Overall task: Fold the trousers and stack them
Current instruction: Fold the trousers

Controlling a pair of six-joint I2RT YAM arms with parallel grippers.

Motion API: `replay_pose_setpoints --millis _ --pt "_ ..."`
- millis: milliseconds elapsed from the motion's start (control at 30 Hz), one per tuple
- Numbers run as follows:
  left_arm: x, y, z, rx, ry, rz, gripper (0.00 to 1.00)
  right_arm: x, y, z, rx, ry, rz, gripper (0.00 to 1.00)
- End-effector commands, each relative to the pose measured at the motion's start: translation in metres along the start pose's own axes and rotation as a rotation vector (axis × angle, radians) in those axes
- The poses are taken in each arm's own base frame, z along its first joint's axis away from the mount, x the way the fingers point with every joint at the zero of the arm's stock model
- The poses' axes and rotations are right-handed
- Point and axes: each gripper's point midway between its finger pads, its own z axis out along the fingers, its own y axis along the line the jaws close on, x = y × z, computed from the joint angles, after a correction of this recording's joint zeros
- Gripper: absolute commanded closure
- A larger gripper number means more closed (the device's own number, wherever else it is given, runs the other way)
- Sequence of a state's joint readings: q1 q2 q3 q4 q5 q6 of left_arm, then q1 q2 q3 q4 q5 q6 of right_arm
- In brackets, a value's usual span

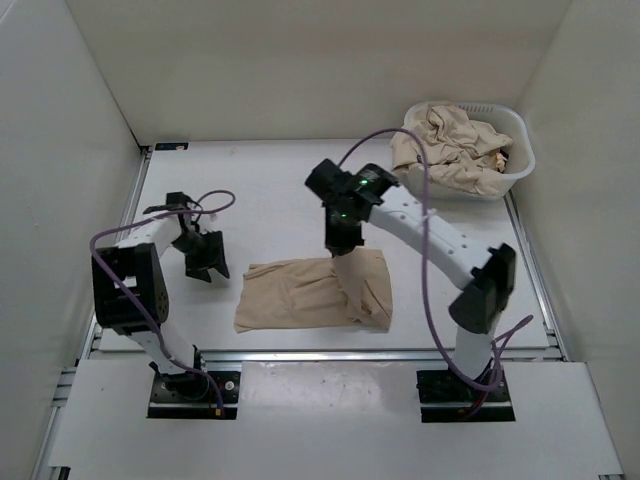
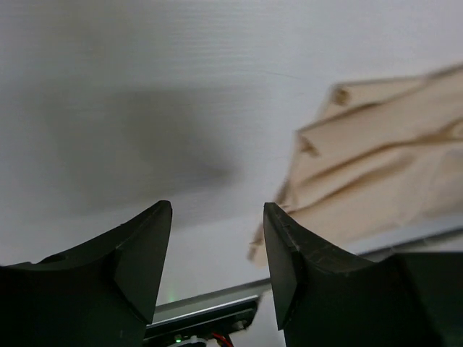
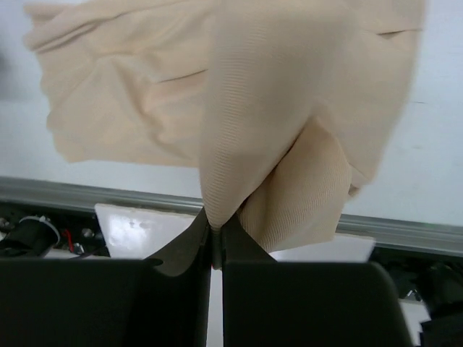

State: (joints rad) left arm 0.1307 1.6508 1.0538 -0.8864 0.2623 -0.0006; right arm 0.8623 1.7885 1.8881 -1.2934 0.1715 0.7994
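Trousers [image 3: 239, 108] — thin, matt, finely ribbed cloth

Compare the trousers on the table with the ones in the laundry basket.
The trousers on the table lie mostly flat in a rough rectangle; the trousers in the basket sit crumpled in a heap. The right gripper pinches a fold of the table pair, lifting it; nothing touches the basket pile. The white laundry basket contains one, bare tabletop surrounds the other. Both are plain beige fabric.

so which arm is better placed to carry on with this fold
Right. The right gripper is shut on a pinched ridge of the beige trousers, lifting it. The left gripper is open over bare table, off the fabric's left edge.
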Motion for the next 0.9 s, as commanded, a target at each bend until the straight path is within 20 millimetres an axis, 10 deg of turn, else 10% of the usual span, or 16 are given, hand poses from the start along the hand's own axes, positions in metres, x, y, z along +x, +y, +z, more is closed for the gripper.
replay_pose_setpoints --millis 0,267,400,533,867 --pt "0.014 -0.060 0.013 0.208 0.093 0.086 0.35 0.007 0.039 -0.009 -0.048 0.025 -0.006 1.00" --pt "0.029 -0.046 0.059 0.093 0.229 0.116 0.39 -0.021 0.102 -0.017 -0.242 -0.057 -0.037 1.00" --pt "0.034 -0.042 0.066 0.067 0.248 0.123 0.82 -0.038 0.124 -0.025 -0.327 -0.113 -0.005 1.00" --pt "0.032 -0.039 0.072 0.056 0.246 0.125 0.86 -0.052 0.153 -0.037 -0.457 -0.155 0.026 1.00" --pt "0.005 -0.032 0.066 -0.014 0.177 0.150 0.86 -0.026 0.233 0.032 -0.651 0.135 0.075 1.00"
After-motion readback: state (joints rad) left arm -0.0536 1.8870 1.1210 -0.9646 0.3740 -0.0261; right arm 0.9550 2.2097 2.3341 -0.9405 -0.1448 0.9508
